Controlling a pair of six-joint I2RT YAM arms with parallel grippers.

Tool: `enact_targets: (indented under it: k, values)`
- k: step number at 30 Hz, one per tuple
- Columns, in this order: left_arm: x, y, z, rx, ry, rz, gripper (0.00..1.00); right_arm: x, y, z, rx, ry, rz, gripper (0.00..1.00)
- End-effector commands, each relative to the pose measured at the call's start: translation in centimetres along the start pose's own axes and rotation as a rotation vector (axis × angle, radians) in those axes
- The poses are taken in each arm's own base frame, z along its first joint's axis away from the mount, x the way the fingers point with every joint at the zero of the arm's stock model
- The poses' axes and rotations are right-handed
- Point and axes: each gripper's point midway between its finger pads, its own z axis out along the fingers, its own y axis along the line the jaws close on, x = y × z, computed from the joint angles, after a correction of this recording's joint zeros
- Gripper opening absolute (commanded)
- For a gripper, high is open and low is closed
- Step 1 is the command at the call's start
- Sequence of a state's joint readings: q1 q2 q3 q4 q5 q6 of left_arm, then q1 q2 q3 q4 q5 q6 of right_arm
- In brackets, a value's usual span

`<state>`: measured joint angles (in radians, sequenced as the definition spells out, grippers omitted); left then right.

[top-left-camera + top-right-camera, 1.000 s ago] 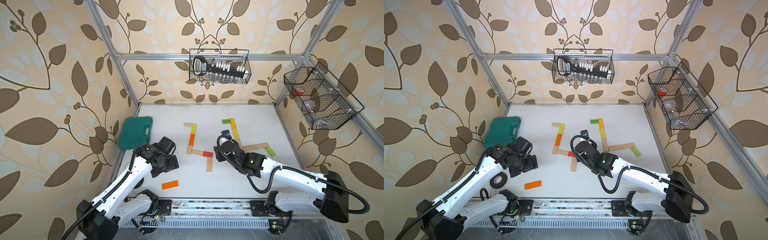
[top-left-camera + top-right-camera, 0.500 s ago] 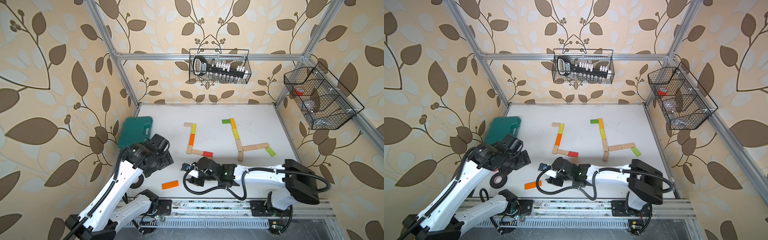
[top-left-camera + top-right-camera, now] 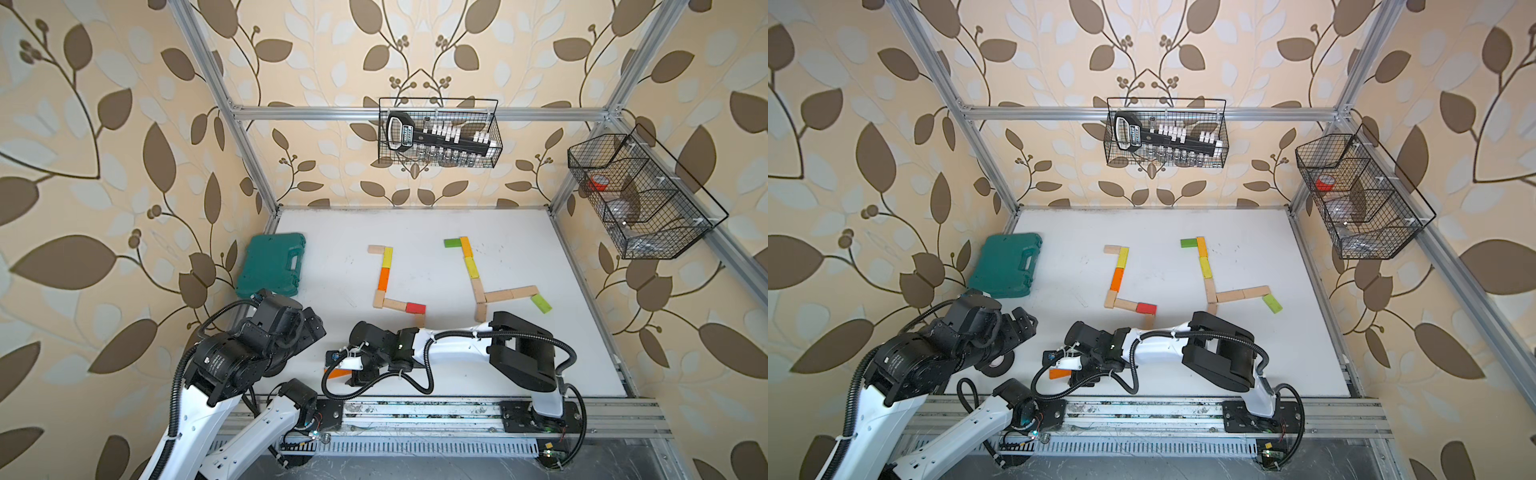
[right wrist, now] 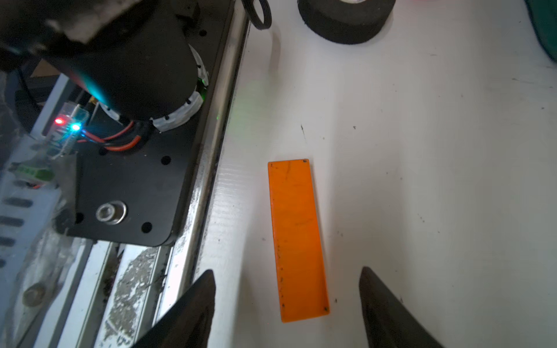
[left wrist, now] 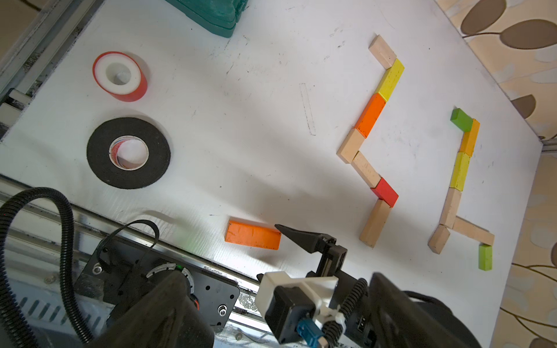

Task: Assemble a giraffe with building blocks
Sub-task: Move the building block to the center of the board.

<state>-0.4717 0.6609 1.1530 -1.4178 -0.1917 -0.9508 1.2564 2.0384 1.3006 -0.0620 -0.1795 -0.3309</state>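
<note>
Fingers of the right gripper spread either side of the orange plank, aligned to pinch its end.

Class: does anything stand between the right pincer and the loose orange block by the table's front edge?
Nothing visible does. The right pincer stands open at one end of the orange block, which lies flat on the table; the black tape roll sits beyond the block, apart from it.

Walls: beige wallpaper, brown leaves.
Frame: aluminium bars along the corners.
Floor: white board, lightly marked.
Storage: back-wall wire basket, side-wall wire basket, both black.
</note>
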Motion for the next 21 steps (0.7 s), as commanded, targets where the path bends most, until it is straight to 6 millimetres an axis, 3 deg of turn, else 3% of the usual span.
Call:
enact_targets:
  k: [1, 11, 17, 21]
  values:
    - [0.2, 0.6, 0.1, -0.013, -0.006, -0.010, 0.95, 0.3, 0.8, 1.2, -0.060, 0.027, -0.005, 0.71]
    - [0.2, 0.6, -0.2, 0.006, -0.014, -0.009, 0.95, 0.9, -2.6, 3.2, 0.040, 0.072, 0.119, 0.64]
    - [-0.1, 0.6, -0.5, 0.010, -0.027, -0.004, 0.95, 2.5, -2.8, 3.0, 0.055, 0.118, 0.180, 0.51]
    - [-0.1, 0.7, -0.4, 0.008, -0.033, 0.001, 0.95, 4.2, -2.5, 2.0, 0.080, 0.159, 0.234, 0.33]
